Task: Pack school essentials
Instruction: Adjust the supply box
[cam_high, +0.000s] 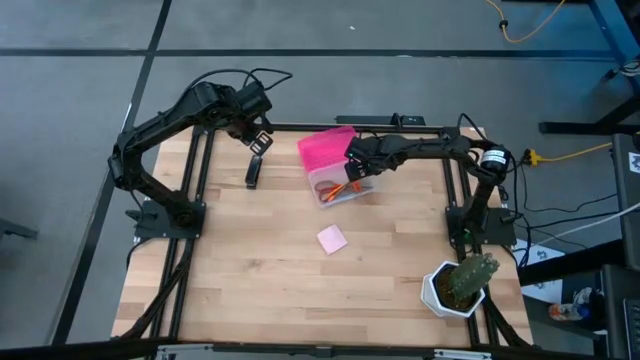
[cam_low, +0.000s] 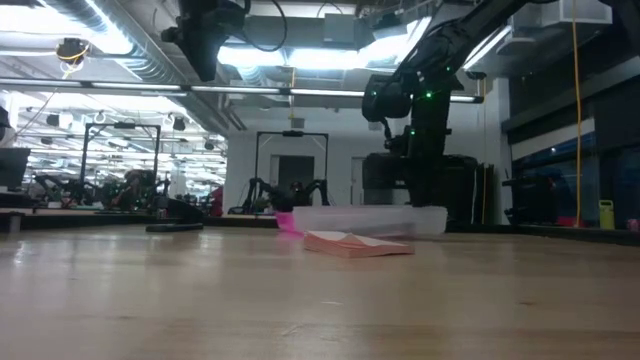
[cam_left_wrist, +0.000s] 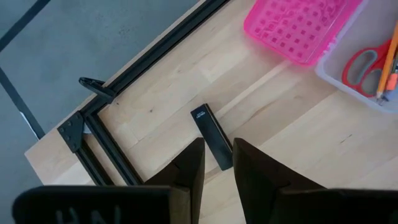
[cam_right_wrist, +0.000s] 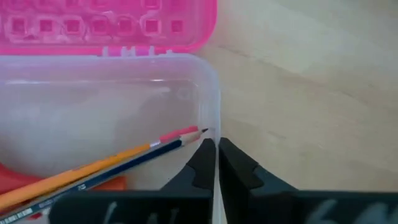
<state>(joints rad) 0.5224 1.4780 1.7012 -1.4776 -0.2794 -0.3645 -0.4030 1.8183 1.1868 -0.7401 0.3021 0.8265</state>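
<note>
On the bench's (cam_high: 250, 270) left, the left claw (cam_high: 259, 140) hangs narrowly parted above the small black oblong item (cam_high: 252, 171); it should drop straight and straddle the long sides. Midway, red-handled scissors (cam_high: 332, 188) and orange pencil (cam_right_wrist: 93, 165) lie in the clear box (cam_high: 345, 192), pink notepad (cam_high: 332, 239) just in front. The right claw (cam_high: 352, 168) is clamped on the box's wall. The pens and tiny piece are hard to make out
</note>
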